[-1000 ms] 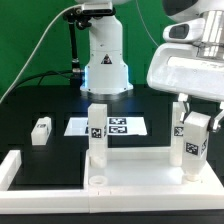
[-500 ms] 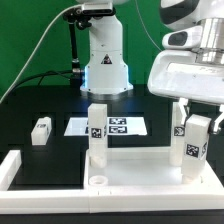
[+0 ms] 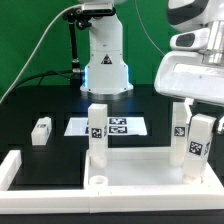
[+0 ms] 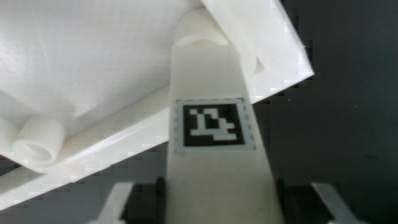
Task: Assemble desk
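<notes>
Rightward in the exterior view is where the arm has carried the held leg since a second ago. It is a short square white plastic post with a black-and-white tag. The fingers are clamped on its upper end, and it hangs tilted over the end of the desk top on the exterior view's right. The desk top is a wide white plastic tray with raised rims.

A standing leg of the same kind rises from the desk top's other half. A third leg stands just beside the held leg, partly covered by it.

Whether the held leg's foot touches the desk top cannot be made out, and the wrist view cuts the fingers off.

Behind the desk top, on the black counter, lie the marker board and a small white block, with a green curtain beyond.
</notes>
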`<state>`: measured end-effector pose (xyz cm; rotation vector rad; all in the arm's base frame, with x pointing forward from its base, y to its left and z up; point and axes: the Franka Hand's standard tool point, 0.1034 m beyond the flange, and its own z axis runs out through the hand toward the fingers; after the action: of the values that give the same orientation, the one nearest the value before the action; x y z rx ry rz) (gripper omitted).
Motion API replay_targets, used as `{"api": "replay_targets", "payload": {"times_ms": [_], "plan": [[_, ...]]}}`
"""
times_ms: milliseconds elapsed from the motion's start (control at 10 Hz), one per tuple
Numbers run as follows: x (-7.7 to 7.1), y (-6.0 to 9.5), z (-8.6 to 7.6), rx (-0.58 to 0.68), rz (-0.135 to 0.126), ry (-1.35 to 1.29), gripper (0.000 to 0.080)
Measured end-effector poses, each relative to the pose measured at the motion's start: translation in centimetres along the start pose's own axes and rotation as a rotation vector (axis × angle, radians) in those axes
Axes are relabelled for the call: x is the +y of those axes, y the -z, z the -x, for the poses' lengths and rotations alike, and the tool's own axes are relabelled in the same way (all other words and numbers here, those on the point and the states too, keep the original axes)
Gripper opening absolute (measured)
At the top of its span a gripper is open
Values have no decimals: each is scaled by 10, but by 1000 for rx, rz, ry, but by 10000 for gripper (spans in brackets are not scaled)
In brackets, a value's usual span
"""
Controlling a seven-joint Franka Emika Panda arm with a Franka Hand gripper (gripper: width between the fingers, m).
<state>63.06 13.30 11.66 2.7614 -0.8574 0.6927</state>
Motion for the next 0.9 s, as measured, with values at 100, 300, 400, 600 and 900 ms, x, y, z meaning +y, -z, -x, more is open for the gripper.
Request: {"api": "replay_targets", "payload": {"times_ms": [100, 300, 400, 600, 900], "plan": [[0, 0, 0, -1, 0, 2, 289], [0, 0, 1, -2, 0, 6, 290], [0, -1, 1, -5, -1, 3, 468], [0, -1, 2, -6, -1, 3, 606], [0, -1, 2, -7, -1, 4, 647]]}}
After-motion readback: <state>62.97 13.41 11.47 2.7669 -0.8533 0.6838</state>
